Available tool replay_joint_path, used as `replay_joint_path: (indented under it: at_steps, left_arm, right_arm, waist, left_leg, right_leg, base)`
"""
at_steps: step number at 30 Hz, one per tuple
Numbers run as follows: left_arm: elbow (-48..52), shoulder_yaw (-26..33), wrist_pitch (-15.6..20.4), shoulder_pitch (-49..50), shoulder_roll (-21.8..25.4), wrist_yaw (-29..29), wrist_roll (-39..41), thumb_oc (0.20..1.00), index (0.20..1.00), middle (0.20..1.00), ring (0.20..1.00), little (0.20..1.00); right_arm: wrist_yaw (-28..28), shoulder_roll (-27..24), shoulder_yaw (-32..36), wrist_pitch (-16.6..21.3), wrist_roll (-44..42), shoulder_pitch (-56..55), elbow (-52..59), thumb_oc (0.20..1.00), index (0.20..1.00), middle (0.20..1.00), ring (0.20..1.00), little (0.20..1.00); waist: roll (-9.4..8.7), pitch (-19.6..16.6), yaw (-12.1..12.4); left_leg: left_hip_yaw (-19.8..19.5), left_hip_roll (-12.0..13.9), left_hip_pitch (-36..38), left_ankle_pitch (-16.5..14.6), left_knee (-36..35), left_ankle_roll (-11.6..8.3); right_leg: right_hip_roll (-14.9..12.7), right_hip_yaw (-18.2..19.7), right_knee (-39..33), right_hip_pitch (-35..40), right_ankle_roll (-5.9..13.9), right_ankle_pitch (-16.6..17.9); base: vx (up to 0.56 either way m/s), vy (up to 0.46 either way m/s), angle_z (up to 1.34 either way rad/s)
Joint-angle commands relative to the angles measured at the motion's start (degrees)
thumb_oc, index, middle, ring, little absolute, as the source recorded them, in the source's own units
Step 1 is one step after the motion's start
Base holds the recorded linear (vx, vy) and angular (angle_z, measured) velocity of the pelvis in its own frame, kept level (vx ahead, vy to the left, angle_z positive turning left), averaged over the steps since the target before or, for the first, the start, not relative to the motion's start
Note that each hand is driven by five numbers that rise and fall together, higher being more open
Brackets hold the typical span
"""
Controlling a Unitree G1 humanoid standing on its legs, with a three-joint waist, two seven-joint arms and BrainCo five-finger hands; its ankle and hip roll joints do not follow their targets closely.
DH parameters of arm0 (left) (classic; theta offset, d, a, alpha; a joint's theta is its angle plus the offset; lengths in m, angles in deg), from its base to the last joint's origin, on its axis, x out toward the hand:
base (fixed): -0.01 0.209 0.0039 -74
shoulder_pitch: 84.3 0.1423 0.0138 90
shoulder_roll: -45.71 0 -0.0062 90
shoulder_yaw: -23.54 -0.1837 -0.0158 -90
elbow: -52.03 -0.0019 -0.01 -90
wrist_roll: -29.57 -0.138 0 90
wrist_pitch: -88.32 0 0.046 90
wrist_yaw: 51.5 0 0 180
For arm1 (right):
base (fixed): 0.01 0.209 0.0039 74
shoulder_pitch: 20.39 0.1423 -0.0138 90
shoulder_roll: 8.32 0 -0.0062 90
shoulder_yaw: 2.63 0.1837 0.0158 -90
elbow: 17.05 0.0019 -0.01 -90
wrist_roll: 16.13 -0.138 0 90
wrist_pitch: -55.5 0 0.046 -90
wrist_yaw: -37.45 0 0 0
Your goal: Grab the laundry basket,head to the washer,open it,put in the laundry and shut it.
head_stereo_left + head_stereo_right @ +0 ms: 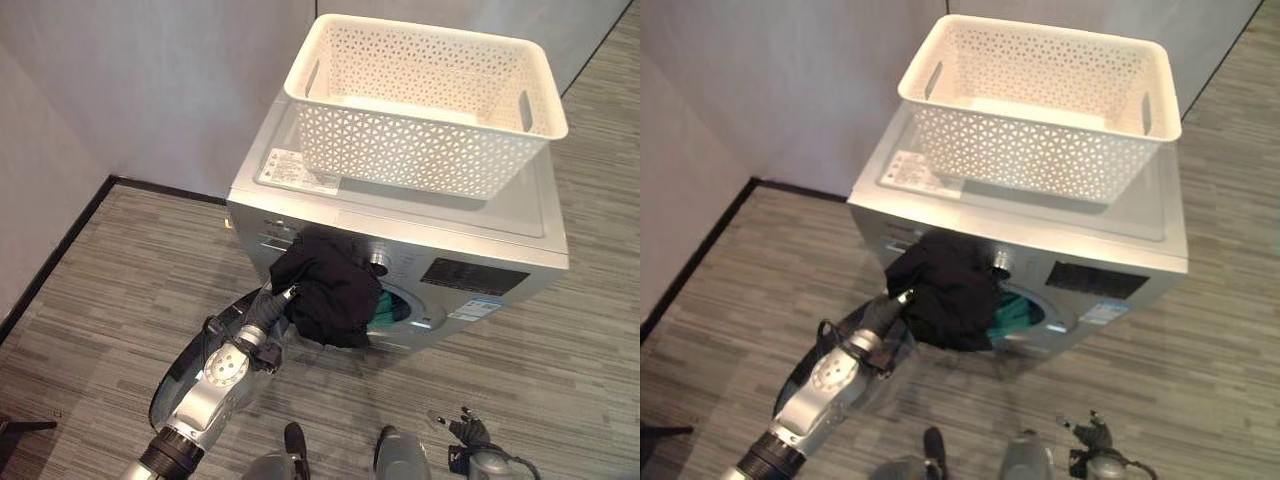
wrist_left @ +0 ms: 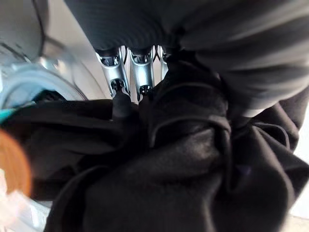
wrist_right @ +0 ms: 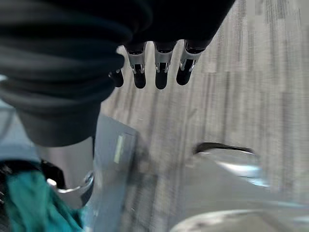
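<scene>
Stuffing black cloth garment (image 1: 330, 290) | left hand (image 2: 130, 77) clamped on it | silver washer's round opening (image 1: 405, 305) at its 2 o'clock | right hand (image 3: 154, 72) idle, fingers straight

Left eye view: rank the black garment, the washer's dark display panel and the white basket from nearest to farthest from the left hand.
1. Black garment, held in the left hand at the washer opening.
2. Display panel, on the washer front, to the right.
3. White basket, up on the washer top.

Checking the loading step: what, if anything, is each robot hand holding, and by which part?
The left robot hand grips a bunched fold of the black cloth garment. The right robot hand holds nothing.
</scene>
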Motion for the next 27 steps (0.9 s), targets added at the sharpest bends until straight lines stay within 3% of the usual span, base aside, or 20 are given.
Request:
replay_joint_path:
  at_steps: [1, 5, 7, 9, 10, 11, 13, 15, 19, 21, 22, 24, 27]
  left_arm:
    - [4.1, 3.7, 4.4, 0.4, -1.5, 0.9, -1.5, 0.200, 0.200, 0.200, 0.200, 0.200]
    - [3.5, 4.1, 3.4, 3.7, -0.2, 2.3, -2.2, 0.200, 0.200, 0.200, 0.200, 0.200]
    - [3.7, 3.8, 3.1, 4.5, 0.1, 2.8, -2.3, 0.200, 0.200, 0.200, 0.200, 0.200]
    - [3.5, 4.0, 3.0, 5.1, 0.6, 2.5, -2.2, 0.200, 0.200, 0.200, 0.200, 0.200]
    - [3.1, 3.6, 3.0, 5.2, 0.5, 2.7, -1.6, 0.200, 0.200, 0.200, 0.200, 0.200]
    - [2.9, 3.1, 3.1, 4.4, 0.3, 2.5, -1.5, 0.200, 0.200, 0.200, 0.200, 0.200]
    - [2.2, 2.5, 3.5, 3.2, -0.4, 2.5, -1.7, 0.200, 0.200, 0.200, 0.200, 0.200]
    - [1.9, 2.5, 4.0, 2.3, -0.6, 2.1, -1.9, 0.200, 0.200, 0.200, 0.200, 0.200]
    - [2.7, 2.4, 4.1, 2.7, -0.6, 2.1, -2.0, 0.200, 0.200, 0.200, 0.200, 0.200]
    - [2.1, 2.0, 4.4, 1.2, -0.5, 1.5, -2.8, 0.200, 0.200, 0.200, 0.200, 0.200]
    - [1.5, 1.7, 4.6, 0.8, -0.7, 1.1, -2.8, 0.200, 0.200, 0.200, 0.200, 0.200]
    - [1.1, 1.6, 5.1, 0.2, -1.0, 0.8, -2.9, 0.200, 0.200, 0.200, 0.200, 0.200]
    - [-1.4, 1.3, 6.8, -2.5, -2.7, -1.3, -2.8, 0.200, 0.200, 0.200, 0.200, 0.200]
  right_arm:
    - [0.6, -0.4, 1.5, 0.3, -0.9, 1.5, -3.4, 1.000, 1.000, 1.000, 1.000, 1.000]
    - [1.0, 0.2, 0.6, 0.2, 1.0, 2.4, -6.3, 1.000, 1.000, 1.000, 1.000, 1.000]
    - [1.0, 0.3, -0.2, 0.1, 1.6, 2.9, -6.6, 1.000, 1.000, 1.000, 1.000, 1.000]
    - [0.5, -0.5, -1.8, 0.5, 2.7, 4.1, -6.5, 1.000, 1.000, 1.000, 1.000, 1.000]
    - [-0.3, -1.0, -3.0, 1.0, 3.5, 5.3, -6.5, 1.000, 1.000, 1.000, 1.000, 1.000]
    - [-0.7, -1.2, -3.3, 1.2, 3.7, 5.6, -6.8, 1.000, 1.000, 1.000, 1.000, 1.000]
    - [-0.9, -1.7, -4.1, 1.2, 4.2, 5.5, -7.4, 1.000, 1.000, 1.000, 1.000, 1.000]
    - [-1.3, -1.4, -5.3, 1.3, 5.1, 5.3, -9.0, 1.000, 1.000, 1.000, 1.000, 1.000]
    - [-1.1, -0.5, -4.3, 0.8, 4.8, 3.8, -12.0, 1.000, 1.000, 1.000, 1.000, 1.000]
    - [-1.6, -0.3, -3.4, 0.9, 3.7, 4.8, -13.3, 1.000, 1.000, 1.000, 1.000, 1.000]
    - [-1.9, -0.3, -3.0, 1.2, 2.7, 5.2, -13.3, 1.000, 1.000, 1.000, 1.000, 1.000]
    - [-2.2, -0.1, -2.7, 1.4, 2.3, 5.7, -12.9, 1.000, 1.000, 1.000, 1.000, 1.000]
    - [-3.2, 0.1, -2.0, 3.0, -0.1, 7.3, -8.5, 1.000, 1.000, 1.000, 1.000, 1.000]
  waist:
    - [-0.65, -0.9, 1.8]
    - [-4.02, -2.1, 4.0]
    - [-4.65, -2.3, 4.4]
    - [-4.95, -1.8, 4.9]
    - [-4.71, -1.1, 5.0]
    - [-4.64, -0.4, 4.8]
    - [-4.92, 0.9, 3.9]
    - [-5.06, 2.2, 3.2]
    - [-3.44, 2.5, 1.1]
    - [-3.01, 3.8, 0.3]
    - [-2.30, 5.0, 0.3]
    - [-2.23, 5.5, 0.2]
    - [-2.35, 7.6, -0.5]
  left_leg:
    - [-3.9, 1.6, 0.5, -9.7, 6.5, -1.91]
    - [-5.2, 2.9, -2.5, -8.1, 6.9, -4.74]
    - [-5.8, 4.0, -3.0, -6.8, 6.1, -5.54]
    - [-6.6, 7.0, -4.0, -2.5, 2.2, -7.42]
    - [-7.0, 9.0, -5.0, 1.5, -2.8, -8.83]
    - [-6.4, 9.9, -6.7, 3.1, -2.9, -9.43]
    - [-3.7, 11.2, -6.9, 0.8, -0.3, -9.14]
    - [-4.4, 11.3, -5.2, -1.4, 3.5, -8.99]
    - [-4.0, 11.6, -2.4, -2.9, 0.4, -8.18]
    - [-2.8, 11.1, -4.4, -3.6, 0.7, -8.24]
    - [-3.6, 10.3, -7.2, -5.7, 2.7, -8.22]
    - [-3.8, 9.4, -10.0, -6.7, 4.9, -7.98]
    - [-2.9, 6.3, -17.2, -9.5, 11.6, -7.14]
  right_leg:
    - [-4.1, 1.7, -9.4, 3.1, 1.95, 7.4]
    - [-5.4, -4.5, -16.1, 7.2, 4.86, 9.4]
    - [-4.5, -5.2, -16.4, 7.0, 4.96, 8.9]
    - [-1.8, -6.3, -18.0, 6.6, 4.45, 7.5]
    - [0.3, -7.6, -19.7, 5.9, 3.86, 6.9]
    - [0.9, -8.4, -20.1, 5.2, 3.34, 6.6]
    - [1.5, -9.0, -19.8, 3.4, 2.04, 6.4]
    - [2.9, -8.7, -19.4, 0.5, 0.62, 6.6]
    - [4.3, -7.2, -19.9, -2.1, 0.85, 7.3]
    - [3.0, -6.1, -19.9, -4.7, 1.46, 8.9]
    - [2.2, -4.4, -19.6, -7.2, 2.23, 9.9]
    - [1.2, -3.9, -19.2, -9.1, 2.52, 11.0]
    - [-1.8, -2.3, -17.5, -14.3, 2.76, 12.9]
  base:
    - [-0.06, -0.295, 0.42]
    - [-0.05, -0.342, 0.48]
    - [-0.06, -0.292, 0.27]
    - [-0.17, -0.375, 0.17]
    - [-0.28, -0.363, -0.07]
    - [-0.31, -0.314, -0.09]
    - [-0.22, -0.137, 0.29]
    - [-0.18, -0.061, 0.15]
    - [-0.10, 0.053, -0.12]
    - [-0.17, 0.122, -0.01]
    - [-0.14, 0.136, -0.06]
    - [-0.15, 0.127, -0.06]
    - [-0.17, 0.130, 0.03]
